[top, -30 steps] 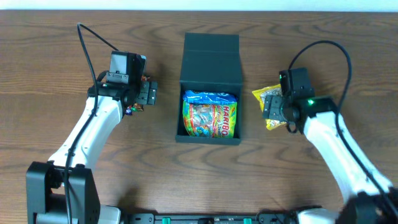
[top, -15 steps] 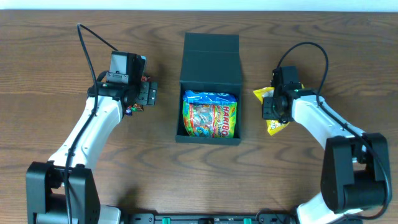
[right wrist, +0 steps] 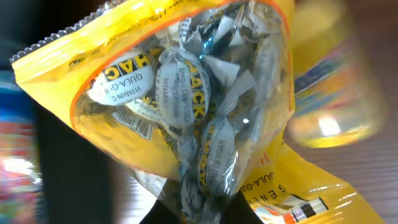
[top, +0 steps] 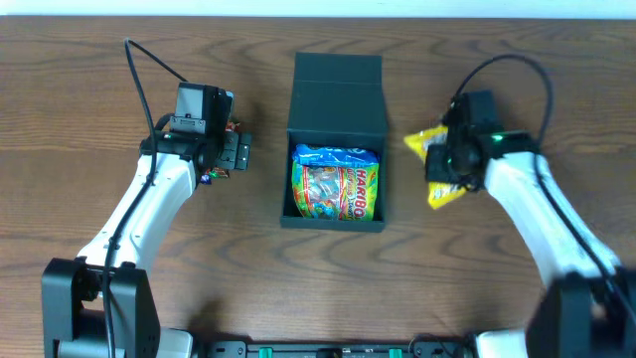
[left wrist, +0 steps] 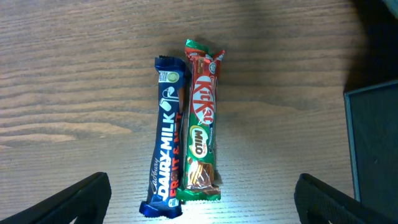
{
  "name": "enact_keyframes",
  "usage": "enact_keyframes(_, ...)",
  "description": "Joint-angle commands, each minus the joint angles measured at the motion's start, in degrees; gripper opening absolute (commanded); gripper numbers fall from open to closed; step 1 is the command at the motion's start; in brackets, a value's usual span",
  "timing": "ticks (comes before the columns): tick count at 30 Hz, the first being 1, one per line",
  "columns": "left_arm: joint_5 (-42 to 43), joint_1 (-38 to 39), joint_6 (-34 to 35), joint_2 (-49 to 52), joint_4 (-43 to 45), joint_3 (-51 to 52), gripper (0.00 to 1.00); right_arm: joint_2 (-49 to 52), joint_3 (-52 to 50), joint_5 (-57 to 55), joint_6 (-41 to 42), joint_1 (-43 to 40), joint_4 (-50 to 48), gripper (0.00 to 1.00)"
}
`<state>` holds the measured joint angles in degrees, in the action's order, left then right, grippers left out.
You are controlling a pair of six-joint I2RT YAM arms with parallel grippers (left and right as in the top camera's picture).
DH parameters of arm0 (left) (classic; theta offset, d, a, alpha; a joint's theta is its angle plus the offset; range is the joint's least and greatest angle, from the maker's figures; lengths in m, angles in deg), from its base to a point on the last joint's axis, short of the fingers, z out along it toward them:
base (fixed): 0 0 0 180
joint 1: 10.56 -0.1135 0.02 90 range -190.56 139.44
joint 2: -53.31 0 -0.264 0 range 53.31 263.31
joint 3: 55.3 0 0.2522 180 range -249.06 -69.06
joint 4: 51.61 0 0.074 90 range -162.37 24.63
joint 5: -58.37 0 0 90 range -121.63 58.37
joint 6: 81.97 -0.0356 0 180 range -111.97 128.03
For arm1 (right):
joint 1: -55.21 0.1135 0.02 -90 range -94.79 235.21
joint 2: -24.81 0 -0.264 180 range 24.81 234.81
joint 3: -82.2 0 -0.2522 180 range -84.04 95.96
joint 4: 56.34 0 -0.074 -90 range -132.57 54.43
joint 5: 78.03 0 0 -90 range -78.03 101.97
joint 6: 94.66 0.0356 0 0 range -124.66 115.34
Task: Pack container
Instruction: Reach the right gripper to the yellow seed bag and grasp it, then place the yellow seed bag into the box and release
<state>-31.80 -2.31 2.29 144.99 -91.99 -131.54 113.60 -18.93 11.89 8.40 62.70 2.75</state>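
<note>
The dark teal container [top: 336, 88] stands open at mid-table, its lid flap folded back, with a Haribo gummy bag [top: 336, 183] inside. My right gripper [top: 444, 167] is shut on a yellow bag of wrapped Hacks candies [right wrist: 186, 99], just right of the container; the bag [top: 437, 164] fills the right wrist view. My left gripper [top: 232, 151] hovers open over two bars lying side by side left of the container: a blue Dairy Milk bar [left wrist: 166, 137] and a green KitKat Milo bar [left wrist: 200, 124]. Its fingers [left wrist: 74, 198] stand wide on either side of the bars, touching neither.
The container's edge [left wrist: 373, 149] shows at the right of the left wrist view. Bare brown wood table [top: 99, 89] surrounds everything. Black cables arc above both arms.
My right gripper has closed on the yellow candy bag, and the arm has shifted a little right. The left arm has not moved.
</note>
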Motion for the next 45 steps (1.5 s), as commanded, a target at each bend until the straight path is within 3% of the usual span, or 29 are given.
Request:
enact_keyframes(1, 0.28, -0.26, 1.07, 0.46, -0.39, -0.24, 0.95, -8.35, 4.13, 3.72, -2.10, 2.82, 1.29, 0.01)
enact_keyframes(6, 0.33, -0.26, 1.33, 0.46, -0.90, -0.24, 0.95, -15.80, 4.20, 14.19, -10.82, 10.38, 2.16, 0.01)
enact_keyframes(9, 0.83, -0.26, 3.52, 0.46, -1.46, -0.24, 0.95, -16.02, 4.04, 14.21, -10.84, 15.15, 3.10, 0.01)
enact_keyframes(11, 1.66, -0.26, 4.87, 0.46, -1.92, -0.24, 0.95, -15.15, 3.41, 12.92, -5.42, 17.64, 3.13, 0.01)
enact_keyframes(15, 1.70, -0.26, 7.17, 0.46, -2.71, -0.24, 0.95, -11.37, 2.78, 10.71, 14.47, 20.00, 2.82, 0.01)
enact_keyframes(19, 1.73, -0.26, 7.52, 0.46, -3.37, -0.24, 0.95, -6.95, 2.73, 7.58, 26.08, 21.57, 1.05, 0.01)
enact_keyframes(32, 1.73, -0.26, 7.52, 0.46, -3.61, -0.24, 0.95, 5.97, 2.71, 1.44, 36.22, 24.74, -3.23, 0.02)
enact_keyframes(33, 1.73, -0.26, 7.52, 0.46, -3.61, -0.26, 0.95, 6.40, 2.71, 1.36, 36.20, 24.74, -3.23, 0.05)
enact_keyframes(34, 1.73, -0.26, 7.52, 0.46, -3.61, -0.24, 0.95, 6.88, 2.71, 1.44, 36.17, 24.74, -3.23, 0.30)
enact_keyframes(35, 1.73, -0.26, 7.52, 0.46, -3.61, -0.24, 0.95, 7.06, 2.71, 1.99, 36.17, 24.74, -3.15, 0.63)
enact_keyframes(36, 1.73, -0.26, 7.52, 0.46, -3.61, -0.26, 0.95, 7.13, 2.71, 2.49, 36.15, 24.74, -3.17, 0.72)
enact_keyframes(40, 1.73, -0.26, 7.52, 0.46, -3.78, -0.24, 0.95, 5.70, 3.76, 5.55, 34.27, 24.30, -3.54, 0.71)
enact_keyframes(45, 1.70, -0.26, 7.50, 0.46, -4.20, -0.24, 0.95, -1.11, 8.22, 6.27, 25.75, 22.36, -2.40, 0.60)
